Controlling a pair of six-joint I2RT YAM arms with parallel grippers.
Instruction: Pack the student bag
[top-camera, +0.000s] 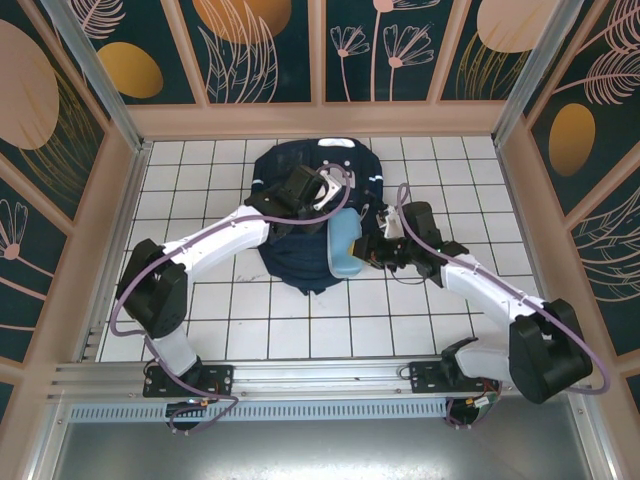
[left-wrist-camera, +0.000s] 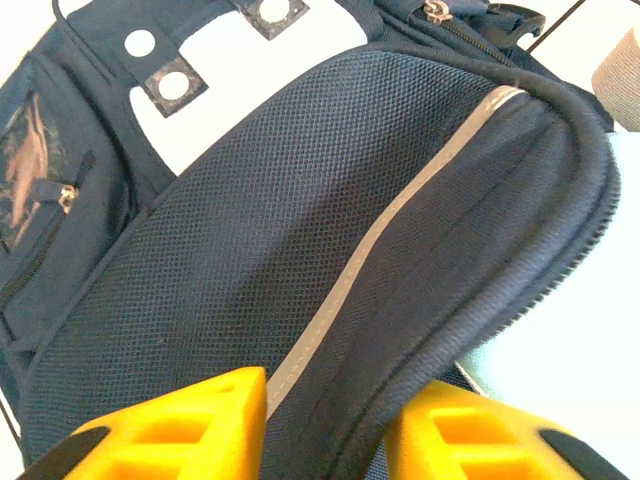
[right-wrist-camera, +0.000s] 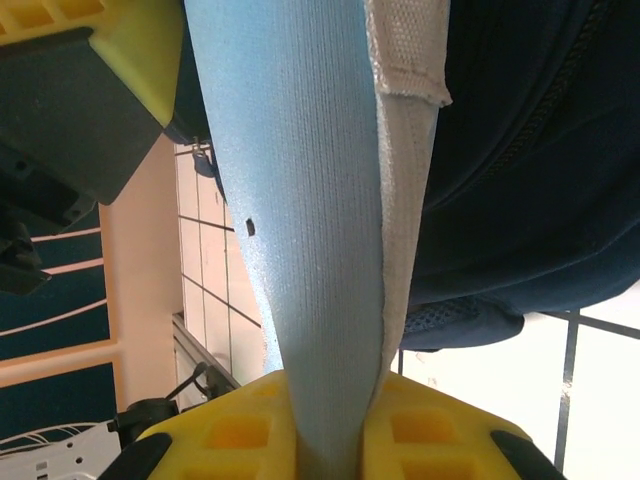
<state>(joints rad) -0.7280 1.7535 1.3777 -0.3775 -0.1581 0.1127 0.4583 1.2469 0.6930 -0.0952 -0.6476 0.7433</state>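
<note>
The student bag (top-camera: 300, 262), a big dark navy backpack, lies in the middle of the white tiled table. Its mesh panel with a grey reflective stripe (left-wrist-camera: 370, 250) and its zipper edge show close up in the left wrist view. My left gripper (top-camera: 322, 203) (left-wrist-camera: 330, 405) is above the bag, open around a fold of its opening flap, and the fabric fills the gap between the yellow fingers. My right gripper (top-camera: 366, 250) (right-wrist-camera: 330, 405) is shut on a flat light blue item (top-camera: 345, 250) (right-wrist-camera: 290, 200) with a white fabric edge. It holds the item tilted over the bag's right side (right-wrist-camera: 530, 150).
Tan frame walls with dark floral panels (top-camera: 320, 50) enclose the table on three sides. A metal rail (top-camera: 320, 375) carrying both arm bases runs along the near edge. Bare white tiles (top-camera: 200, 180) lie to the left, right and front of the bag.
</note>
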